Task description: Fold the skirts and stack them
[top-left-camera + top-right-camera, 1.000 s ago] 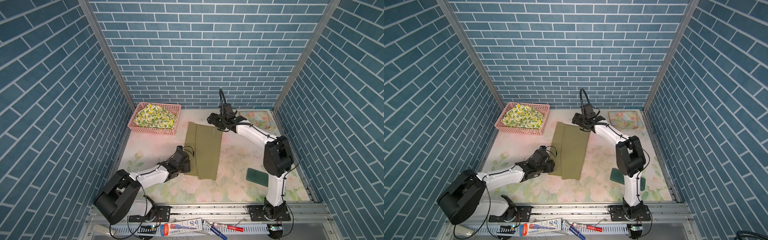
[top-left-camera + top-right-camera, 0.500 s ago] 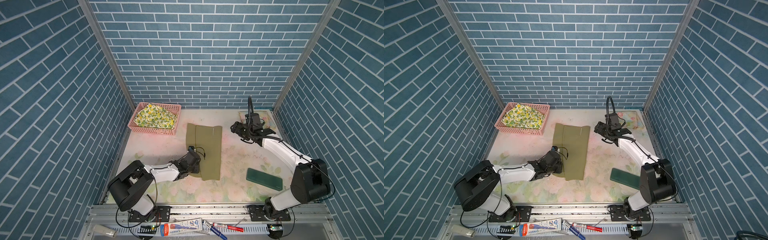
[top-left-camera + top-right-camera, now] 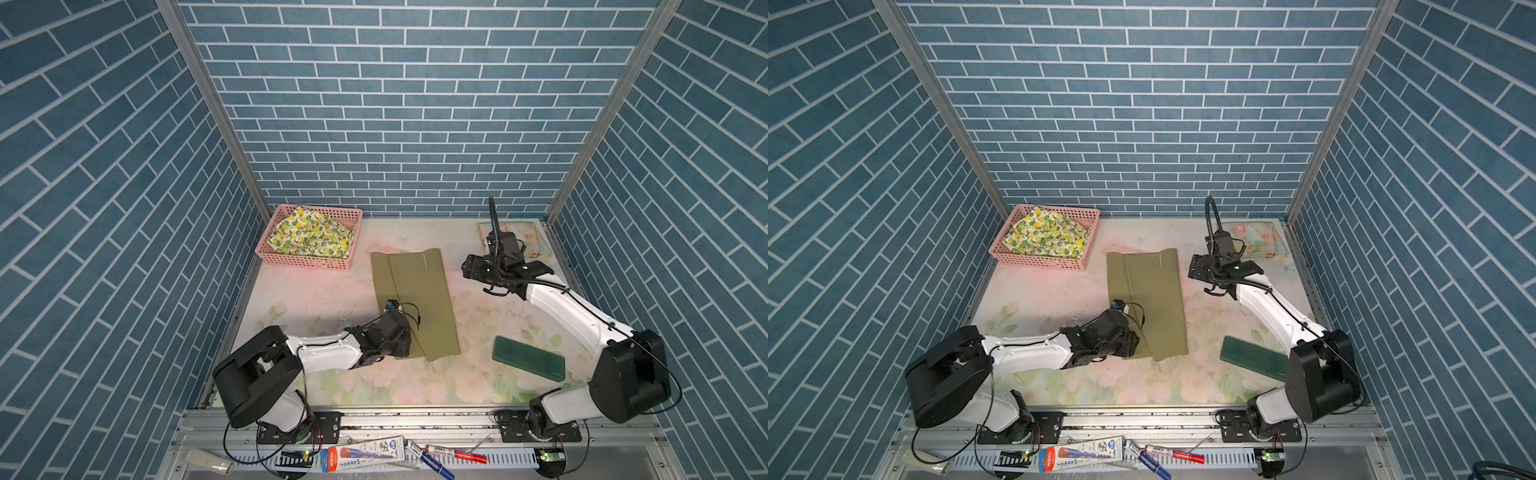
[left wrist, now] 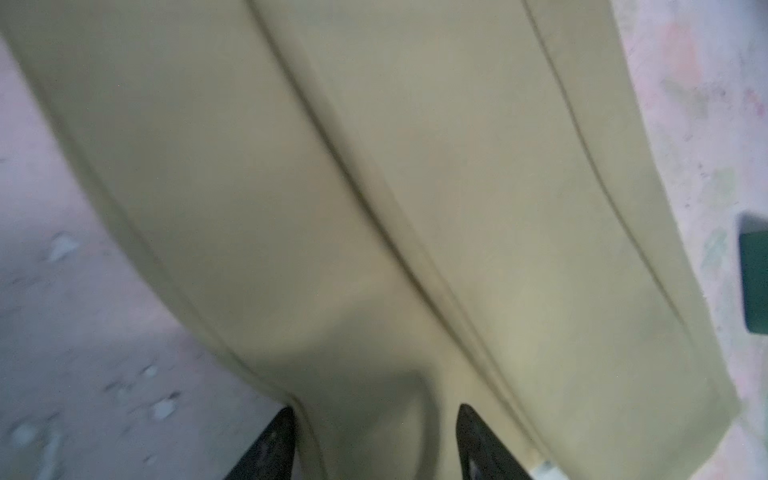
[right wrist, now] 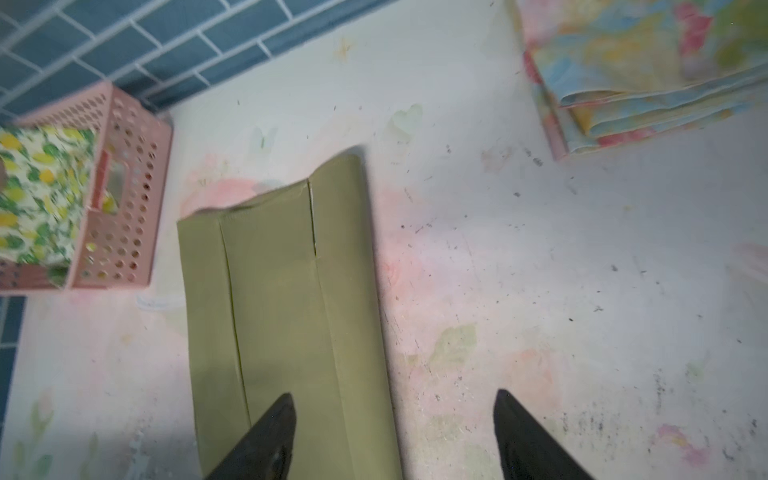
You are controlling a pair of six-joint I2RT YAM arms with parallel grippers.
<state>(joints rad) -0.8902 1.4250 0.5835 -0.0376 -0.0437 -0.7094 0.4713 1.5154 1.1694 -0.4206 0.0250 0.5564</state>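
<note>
The olive green skirt (image 3: 417,299) (image 3: 1152,299) lies flat mid-table as a long folded strip. My left gripper (image 3: 409,348) (image 3: 1133,345) sits low on its near left corner. In the left wrist view that gripper (image 4: 374,411) is open, with a low hump of olive cloth (image 4: 374,208) between the fingertips. My right gripper (image 3: 469,266) (image 3: 1196,266) (image 5: 392,409) hovers open over the bare table, just right of the skirt's far end (image 5: 286,291). The lemon skirt (image 3: 309,237) (image 3: 1046,235) fills the basket. The pastel floral skirt (image 3: 534,241) (image 3: 1258,241) (image 5: 644,62) lies folded at the far right.
The pink perforated basket (image 3: 307,262) (image 3: 1038,259) (image 5: 120,232) stands at the far left by the wall. A dark green flat block (image 3: 528,357) (image 3: 1254,357) (image 4: 754,282) lies near right, close to the right arm's base. Brick walls enclose three sides.
The right arm has swung from the skirt's far edge out to the right. The left gripper has slid toward the skirt's near left corner.
</note>
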